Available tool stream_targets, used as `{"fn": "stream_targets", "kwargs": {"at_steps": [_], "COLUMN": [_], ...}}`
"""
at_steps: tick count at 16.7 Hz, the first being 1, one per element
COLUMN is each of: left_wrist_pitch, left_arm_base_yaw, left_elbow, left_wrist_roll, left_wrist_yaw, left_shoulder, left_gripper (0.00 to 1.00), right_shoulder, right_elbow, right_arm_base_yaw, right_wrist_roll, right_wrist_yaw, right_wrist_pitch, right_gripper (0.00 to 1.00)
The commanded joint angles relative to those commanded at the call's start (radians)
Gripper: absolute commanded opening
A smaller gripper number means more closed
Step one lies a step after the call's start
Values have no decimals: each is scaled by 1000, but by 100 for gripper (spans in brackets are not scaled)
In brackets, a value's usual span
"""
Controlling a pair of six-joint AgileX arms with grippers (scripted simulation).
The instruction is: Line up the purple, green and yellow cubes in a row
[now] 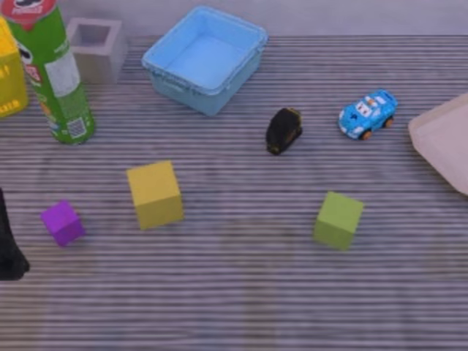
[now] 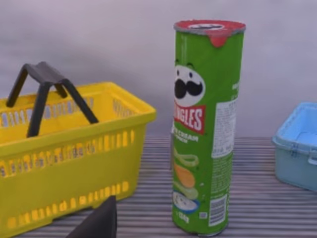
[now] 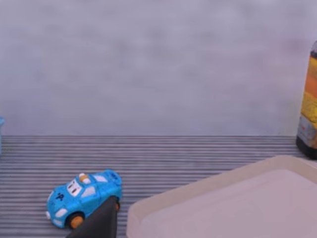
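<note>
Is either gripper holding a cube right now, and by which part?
Nothing is held: purple cube, yellow cube and green cube all sit free on the table.

The little purple cube (image 1: 62, 222) sits flat on the worktop near the left side. The big yellow cube (image 1: 154, 194) stands near it, a bit to the right. The green cube (image 1: 338, 219) sits well apart, further right. None touch.
</note>
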Motion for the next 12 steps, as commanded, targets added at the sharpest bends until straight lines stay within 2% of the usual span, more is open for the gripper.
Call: {"fn": "stream_targets", "kwargs": {"at_steps": [6, 12], "left_wrist_pitch": [-57, -306], "left_arm_base_yaw": [-3, -30], "left_elbow": [94, 415], "left_wrist_roll": [49, 249], "left_wrist_yaw": [-2, -3], "left_shoulder": [104, 557], "left_gripper": [100, 100], "right_shoulder": [0, 0], "right_elbow": [0, 0], "right_arm_base_yaw": [0, 0], "right_wrist_roll": [0, 0], "right_wrist_yaw": [0, 0], "right_wrist_pitch": [0, 0], "right_gripper": [100, 100]}}
